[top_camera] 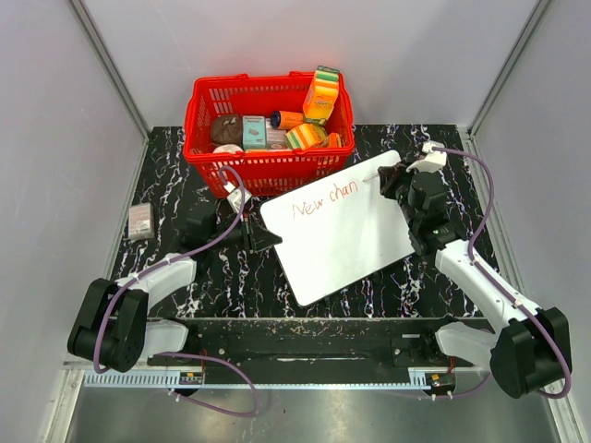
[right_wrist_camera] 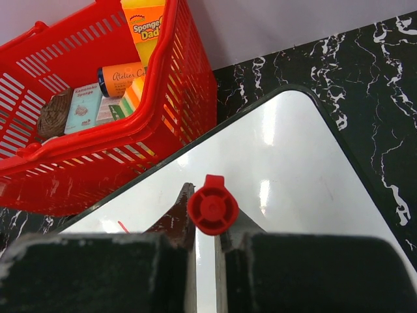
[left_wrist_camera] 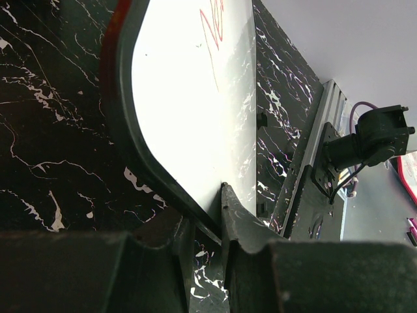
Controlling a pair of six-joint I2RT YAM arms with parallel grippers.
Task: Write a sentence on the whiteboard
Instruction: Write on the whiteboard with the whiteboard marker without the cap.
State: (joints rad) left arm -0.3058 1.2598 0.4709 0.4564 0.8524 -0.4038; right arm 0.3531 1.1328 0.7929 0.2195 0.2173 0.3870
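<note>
Right gripper [right_wrist_camera: 210,227]: red marker [right_wrist_camera: 212,208] held | red basket [top_camera: 268,172]: sponge packs [top_camera: 321,92], tube [top_camera: 286,118]

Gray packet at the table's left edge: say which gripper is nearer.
Left. The left gripper grips the whiteboard edge, right of the packet; the right gripper holds a marker across the board.

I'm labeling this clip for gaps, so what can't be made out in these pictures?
- Marker tip: right wrist view, hidden behind its own red end and the right end effector.
- Sentence: left wrist view, cut off by the top edge; only a few red strokes show.
- Basket labels: top view, too small to read.
- Grey thing at far left: top view, too small to identify.
</note>
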